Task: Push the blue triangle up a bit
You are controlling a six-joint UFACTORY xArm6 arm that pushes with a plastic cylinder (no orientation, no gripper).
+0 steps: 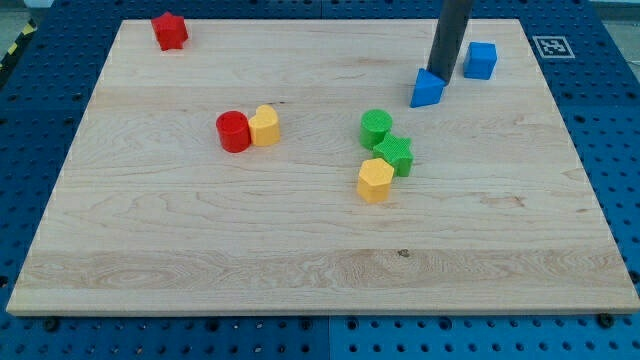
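Observation:
The blue triangle (426, 90) lies on the wooden board (200, 250) at the view's upper right. My tip (442, 77) stands at the triangle's upper right edge, touching or nearly touching it. The dark rod rises from there out of the view's top. A blue cube (480, 60) sits just to the right of the rod, apart from it.
A red star block (170, 31) sits at the top left. A red cylinder (233, 131) touches a yellow block (265, 126) left of centre. A green cylinder (376, 127), a green star block (395, 154) and a yellow hexagon block (375, 180) cluster at centre right.

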